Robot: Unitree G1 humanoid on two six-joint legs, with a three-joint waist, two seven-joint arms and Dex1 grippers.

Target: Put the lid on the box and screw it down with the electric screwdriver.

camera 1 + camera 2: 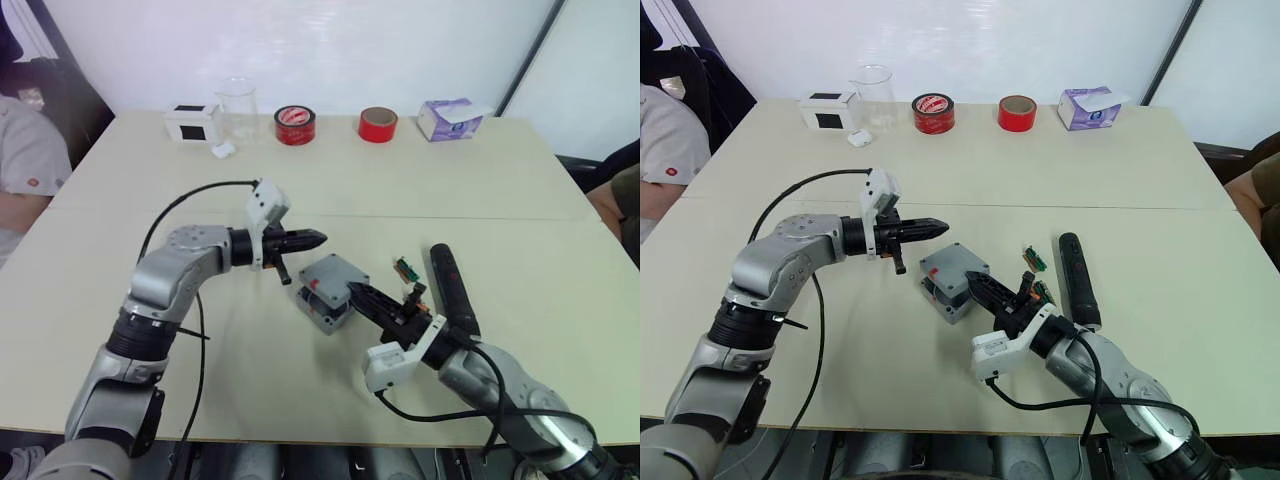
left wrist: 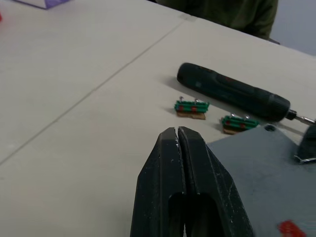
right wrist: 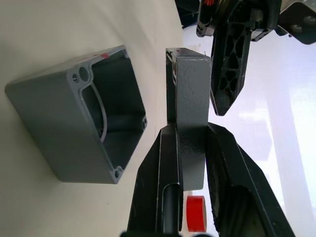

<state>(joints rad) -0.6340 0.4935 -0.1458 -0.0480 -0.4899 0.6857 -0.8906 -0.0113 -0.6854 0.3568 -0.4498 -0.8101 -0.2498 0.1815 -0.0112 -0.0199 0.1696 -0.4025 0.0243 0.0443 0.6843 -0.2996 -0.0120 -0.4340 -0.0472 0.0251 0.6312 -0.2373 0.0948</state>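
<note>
Lid [image 3: 191, 98] sits clamped edge-on between the right pincer's [image 3: 190, 148] fingers, held above the box [image 3: 79, 123], which rests on the counter [image 1: 400, 190] with its open cavity (white loop inside) facing the wrist camera. Left pincer [image 1: 312, 238] hovers just beside the lid, its fingers pressed together on nothing. Electric screwdriver [image 1: 453, 288] lies on the counter right of the box, near two small green circuit pieces [image 2: 191, 106].

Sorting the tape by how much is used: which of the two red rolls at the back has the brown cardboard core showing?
The right-hand roll, nearest the purple tissue box; its inside is brown. The other roll, by the clear beaker, has white-printed tape and a dark centre.
</note>
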